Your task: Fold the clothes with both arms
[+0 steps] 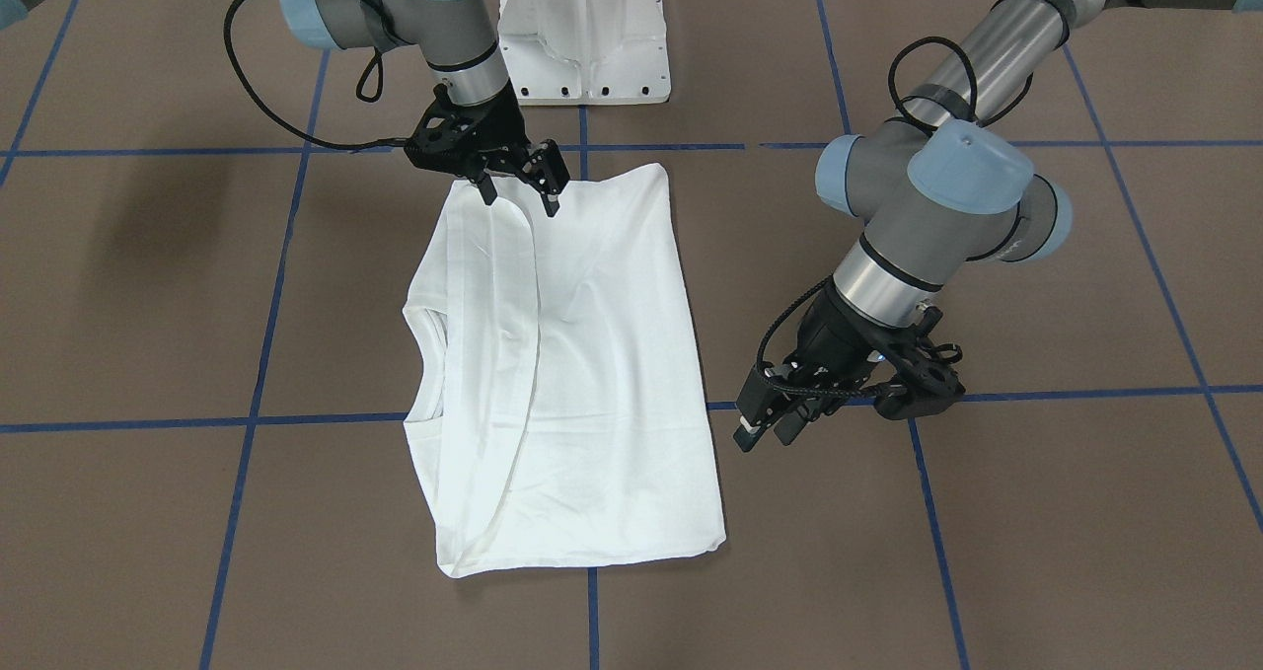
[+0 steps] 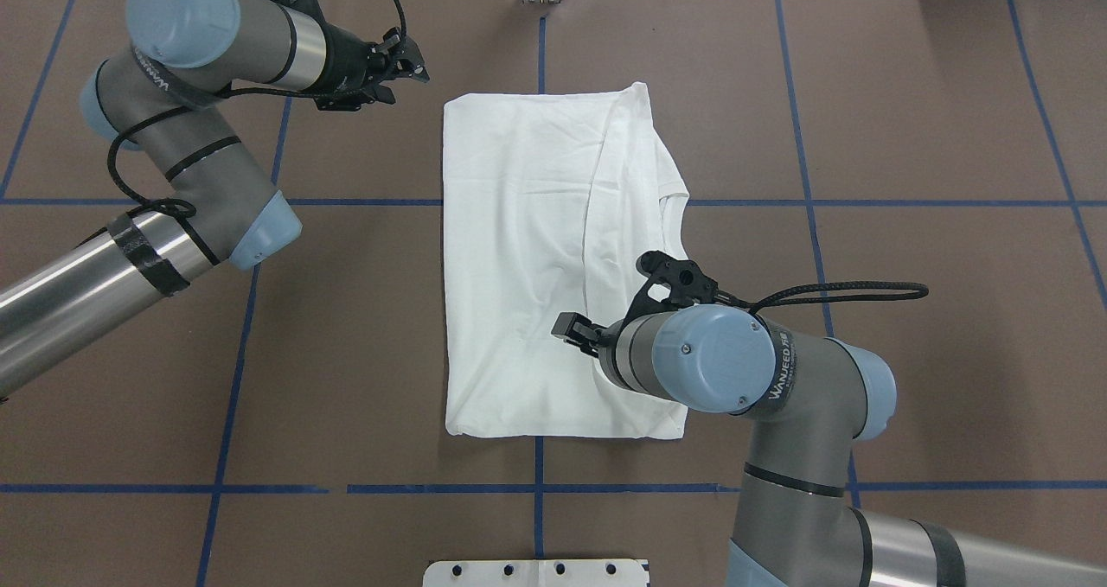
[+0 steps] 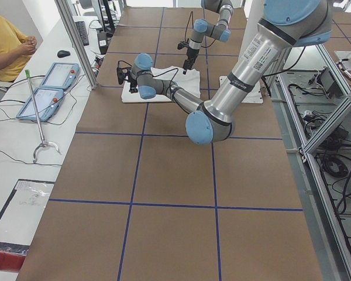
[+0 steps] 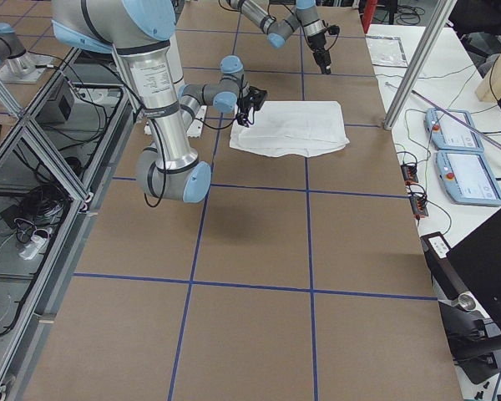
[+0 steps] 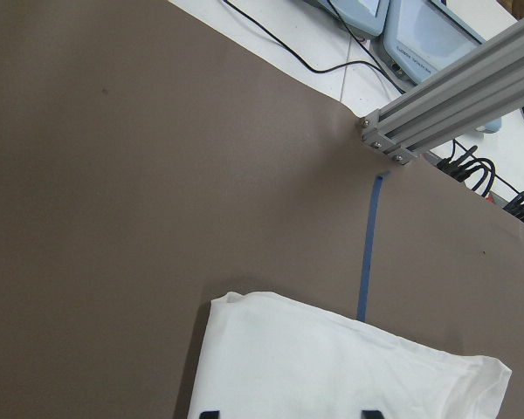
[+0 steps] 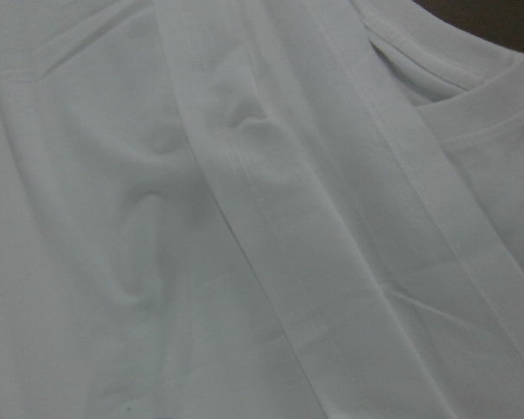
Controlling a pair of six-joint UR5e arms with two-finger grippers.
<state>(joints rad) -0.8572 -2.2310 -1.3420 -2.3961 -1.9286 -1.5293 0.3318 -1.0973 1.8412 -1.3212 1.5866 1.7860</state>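
Note:
The white shirt lies flat on the brown table, folded lengthwise into a tall rectangle; it also shows in the overhead view. Its ribbed collar is at the edge on my right. My left gripper is open and empty, raised above the table beside the shirt's far corner on my left; its wrist view shows that shirt corner. My right gripper is open and hovers over the shirt's end nearest the robot. Its wrist view is filled by folded cloth, with no fingertips in it.
The white metal pedestal stands at the robot's base, just behind the shirt. Blue tape lines grid the table. An aluminium post and teach pendants are at the operators' side, where a person in yellow sits.

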